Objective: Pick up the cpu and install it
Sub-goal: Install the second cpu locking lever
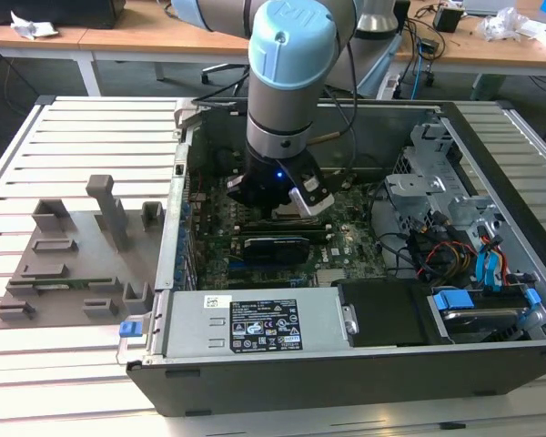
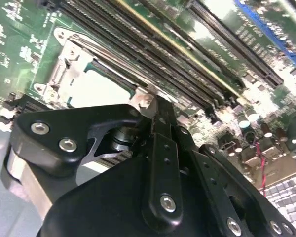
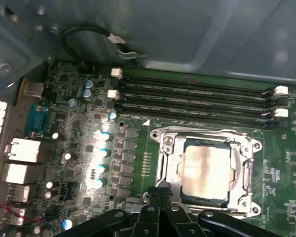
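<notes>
The cpu [image 3: 207, 170] lies flat inside the metal socket frame [image 3: 165, 148] on the green motherboard [image 3: 69, 98], its silvery top showing. In the second wrist view the cpu [image 2: 101, 89] sits just beyond the fingertips. My gripper [image 3: 160, 193] is shut with its fingers pressed together and nothing between them. The tips are at the edge of the socket frame beside the cpu. In the exterior view my gripper [image 1: 287, 205] reaches down into the open computer case [image 1: 346, 364], low over the board.
Several long memory slots [image 3: 197, 98] run beside the socket. A power supply box [image 1: 255, 323] lies along the case front. Drive cages and cables [image 1: 455, 237] crowd the exterior view's right. A grey parts fixture [image 1: 73, 264] sits outside the case on the slatted table.
</notes>
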{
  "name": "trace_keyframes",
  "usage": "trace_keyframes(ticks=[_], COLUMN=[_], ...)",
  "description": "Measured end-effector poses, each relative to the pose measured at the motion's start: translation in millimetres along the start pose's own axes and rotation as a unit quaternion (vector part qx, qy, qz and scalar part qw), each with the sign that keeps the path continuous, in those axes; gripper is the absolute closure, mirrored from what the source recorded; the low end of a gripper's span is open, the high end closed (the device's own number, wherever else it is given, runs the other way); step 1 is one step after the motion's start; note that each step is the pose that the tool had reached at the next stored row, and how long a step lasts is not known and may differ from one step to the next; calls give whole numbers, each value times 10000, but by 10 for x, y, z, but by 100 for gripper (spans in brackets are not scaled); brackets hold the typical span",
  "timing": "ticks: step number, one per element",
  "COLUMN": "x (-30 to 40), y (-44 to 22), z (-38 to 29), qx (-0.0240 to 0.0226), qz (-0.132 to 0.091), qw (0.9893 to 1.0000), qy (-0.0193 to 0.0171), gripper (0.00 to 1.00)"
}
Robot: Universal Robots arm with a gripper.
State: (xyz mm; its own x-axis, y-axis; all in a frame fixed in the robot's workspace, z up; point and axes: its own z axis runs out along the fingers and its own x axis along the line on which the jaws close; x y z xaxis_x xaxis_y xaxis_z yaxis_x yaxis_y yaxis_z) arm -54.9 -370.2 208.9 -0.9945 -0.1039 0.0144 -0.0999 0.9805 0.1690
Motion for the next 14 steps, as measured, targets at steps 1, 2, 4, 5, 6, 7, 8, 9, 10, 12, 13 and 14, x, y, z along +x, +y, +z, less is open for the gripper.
trace_keyframes(ticks=[1,2,4,5,6,7,8,9,10,12,13,14], x=[-138,-182,-259,-283,-304,-330,-344,-359,-369,-386,-394,-403], y=[60,78,103,110,115,121,124,128,131,137,144,150], z=[9,11,15,15,16,16,16,16,14,-2,-22,-46], qx=[49,76,118,130,140,153,160,168,177,204,219,232], qz=[10,15,22,24,26,29,30,31,32,34,35,36], qw=[10000,9999,9999,9998,9998,9998,9997,9997,9997,9996,9996,9996], qy=[60,81,120,132,143,155,162,168,172,179,181,185], gripper=[89,89,89,89,89,89,89,89,89,89,89,89])
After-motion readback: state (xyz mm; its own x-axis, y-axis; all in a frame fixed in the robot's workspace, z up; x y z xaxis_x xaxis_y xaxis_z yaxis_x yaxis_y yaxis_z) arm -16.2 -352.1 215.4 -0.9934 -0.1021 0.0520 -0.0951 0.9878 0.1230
